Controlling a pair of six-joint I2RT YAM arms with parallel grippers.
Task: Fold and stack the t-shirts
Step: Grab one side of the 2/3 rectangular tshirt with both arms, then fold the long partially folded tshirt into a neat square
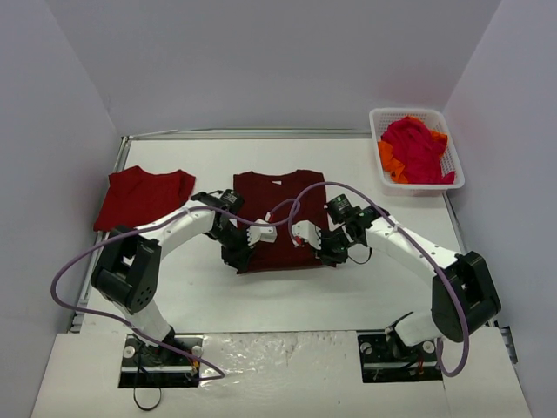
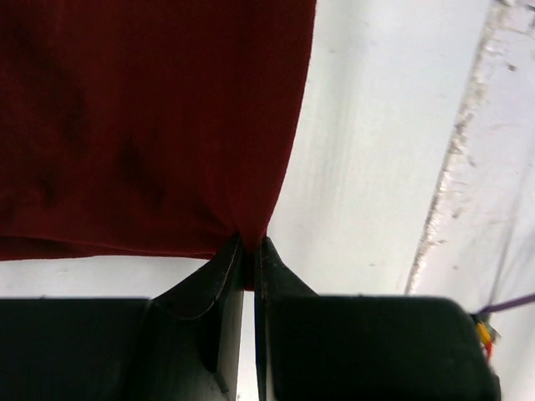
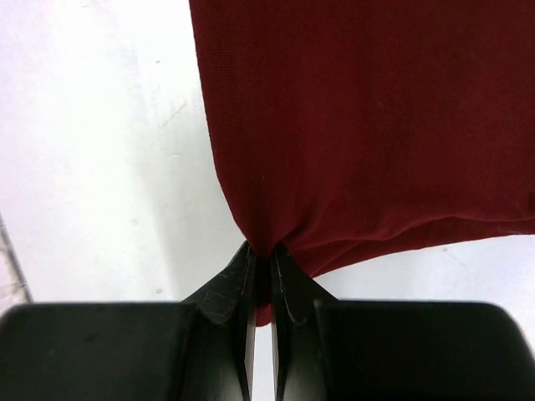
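your left pincer point(image 2: 250, 255) and right pincer point(image 3: 262, 259) are each clamped tight on a hem corner of the dark maroon t-shirt point(image 1: 277, 205) lying on the white bench point(image 1: 287, 296).

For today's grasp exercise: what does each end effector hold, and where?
The dark maroon t-shirt: left end effector pinches its near-left corner, right end effector its near-right corner.

Plain pale grey walls point(image 1: 261, 61); white table point(image 1: 305, 296); even light.
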